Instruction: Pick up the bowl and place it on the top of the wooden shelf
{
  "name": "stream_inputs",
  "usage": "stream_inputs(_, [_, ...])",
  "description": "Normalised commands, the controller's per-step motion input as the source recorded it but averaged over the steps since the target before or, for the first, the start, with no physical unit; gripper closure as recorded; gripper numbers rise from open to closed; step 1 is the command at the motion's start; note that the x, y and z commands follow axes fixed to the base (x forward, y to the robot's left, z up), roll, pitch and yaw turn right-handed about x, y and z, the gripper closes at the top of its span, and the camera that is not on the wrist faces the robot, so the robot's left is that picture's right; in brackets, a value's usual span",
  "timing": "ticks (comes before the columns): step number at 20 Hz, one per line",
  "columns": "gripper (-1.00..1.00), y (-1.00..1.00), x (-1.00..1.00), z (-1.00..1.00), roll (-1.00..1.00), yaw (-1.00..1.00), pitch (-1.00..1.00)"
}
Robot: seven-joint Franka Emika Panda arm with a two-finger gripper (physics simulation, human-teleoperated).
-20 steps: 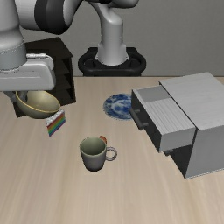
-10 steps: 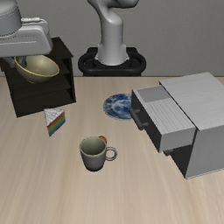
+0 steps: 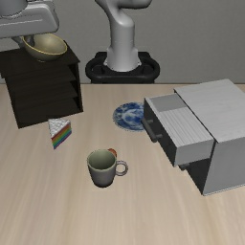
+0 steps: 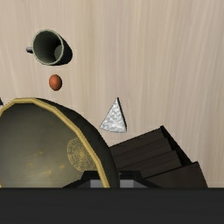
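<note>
The bowl (image 3: 46, 45), olive with a yellow rim, hangs in the air just above the top of the dark wooden shelf (image 3: 40, 88) at the exterior view's left. My gripper (image 3: 36, 34) is shut on its rim and holds it tilted. In the wrist view the bowl (image 4: 44, 150) looms large right under my hand, and the shelf (image 4: 159, 157) lies beside it, partly hidden by the bowl.
A green mug (image 3: 103, 167) (image 4: 50, 48) stands mid-table with a small red ball (image 4: 55, 82) by it. A rainbow wedge (image 3: 60, 135) (image 4: 114, 116) leans by the shelf's foot. A blue plate (image 3: 129, 116) and a grey cabinet (image 3: 212, 124) with an open drawer stand right.
My gripper has carried the bowl upward from in front of the shelf's face to above its top, and slightly toward the exterior view's right.
</note>
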Motion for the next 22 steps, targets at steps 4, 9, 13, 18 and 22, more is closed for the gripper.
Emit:
stream_inputs(4, [1.0,0.0,-1.0,0.0,0.0,0.0,0.0])
stream_inputs(9, [1.0,0.0,-1.0,0.0,0.0,0.0,0.0])
stream_inputs(13, [1.0,0.0,-1.0,0.0,0.0,0.0,0.0])
stream_inputs(18, [1.0,-0.2,-0.4,0.0,0.0,0.0,0.0])
stream_inputs(22, [1.0,-0.25,0.0,-0.75,0.0,0.0,0.0])
